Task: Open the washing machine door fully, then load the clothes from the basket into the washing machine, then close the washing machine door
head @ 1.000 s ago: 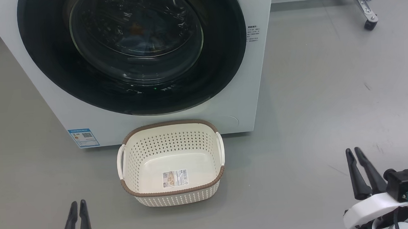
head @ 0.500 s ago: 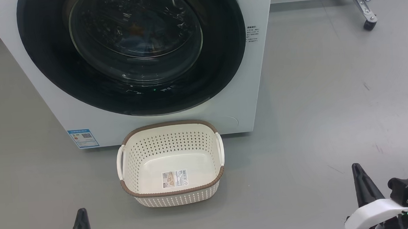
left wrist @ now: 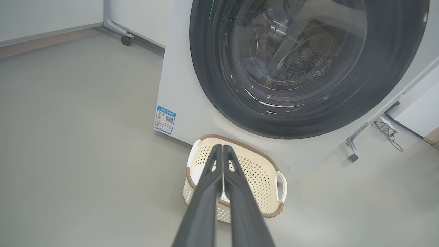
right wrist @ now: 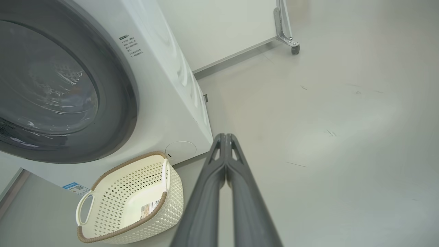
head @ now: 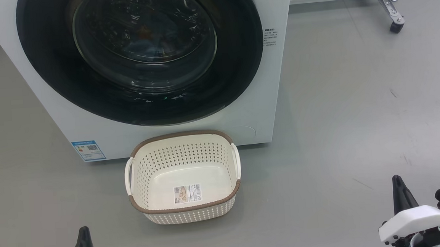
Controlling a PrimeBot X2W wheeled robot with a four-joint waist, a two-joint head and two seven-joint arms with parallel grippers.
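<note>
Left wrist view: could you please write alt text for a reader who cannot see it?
A white washing machine with its round black-rimmed door shut stands on a grey floor, a cream basket right before it. The left gripper, jaws shut, rises from the bottom edge toward the basket.
</note>
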